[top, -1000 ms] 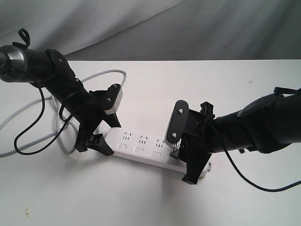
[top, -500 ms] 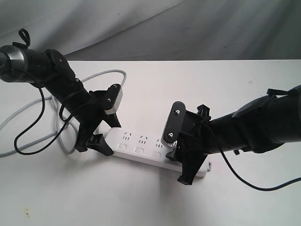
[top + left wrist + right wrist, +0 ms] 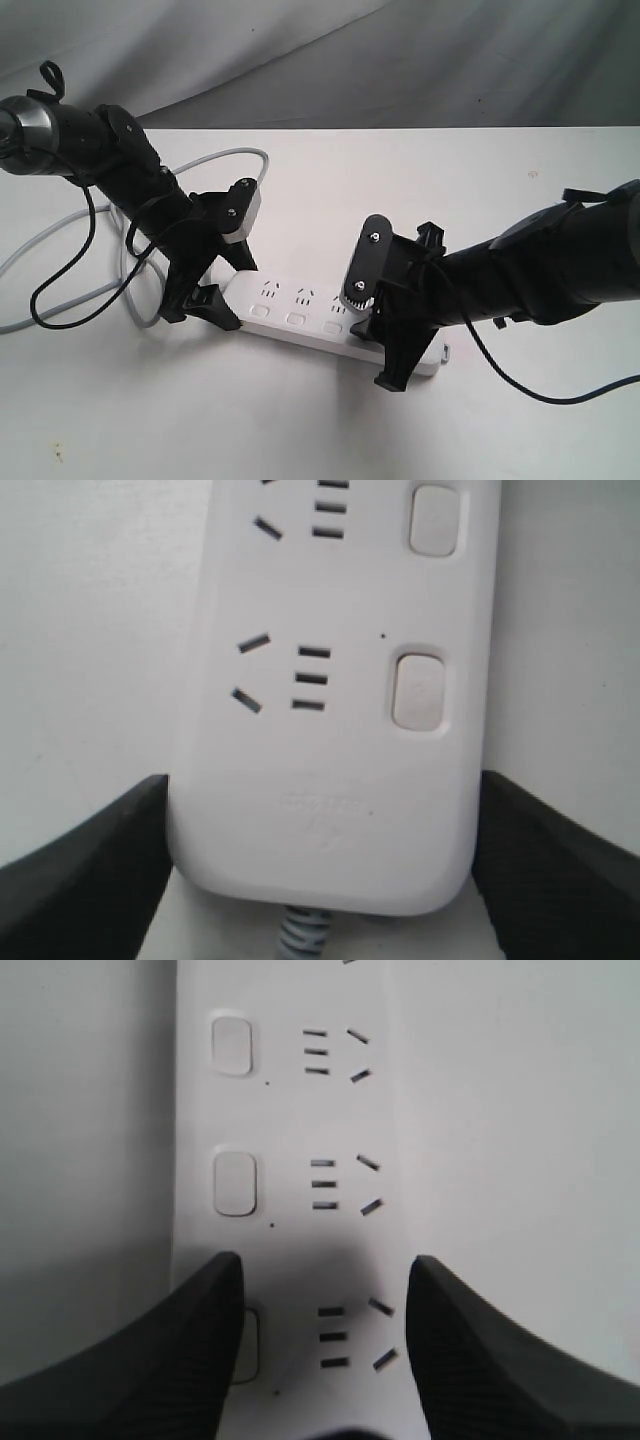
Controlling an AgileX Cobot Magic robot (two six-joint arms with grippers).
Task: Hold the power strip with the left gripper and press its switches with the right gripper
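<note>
The left claw (image 3: 320,798) is closed across the power strip (image 3: 300,318) at its cord end, one finger against each long side, just where the grey cord (image 3: 300,935) leaves it. The right claw (image 3: 325,1280) hangs over the strip's other half, fingers spread and gripping nothing. One finger overlaps one of the switches (image 3: 235,1184) along the strip's long edge; whether it touches, I cannot tell. The strip lies flat on the table (image 3: 500,180). It looks stiff, light and smooth, likely to skid under a push, so a pinch across its narrow width suits it.
</note>
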